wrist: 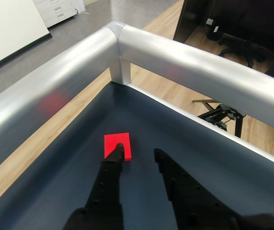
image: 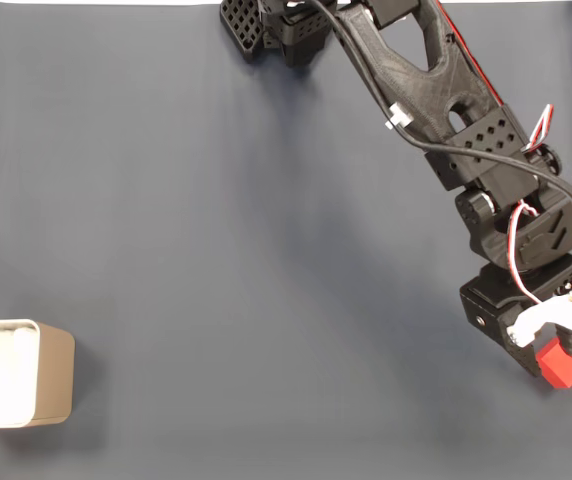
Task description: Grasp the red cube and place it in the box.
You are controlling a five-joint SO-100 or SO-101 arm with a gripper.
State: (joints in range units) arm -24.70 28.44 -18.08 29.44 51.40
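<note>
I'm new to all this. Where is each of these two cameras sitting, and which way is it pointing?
Fixed view: above the table, looking straight down at the dark mat, the box and the black arm.
Wrist view: rides on the arm, looking forward and down past the gripper at the table's metal corner rail and the room beyond.
Both show the red cube at the gripper.

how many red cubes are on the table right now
1. The red cube sits near the table's lower right corner in the fixed view, partly under the gripper, its left fingertip over it in the wrist view.
</note>
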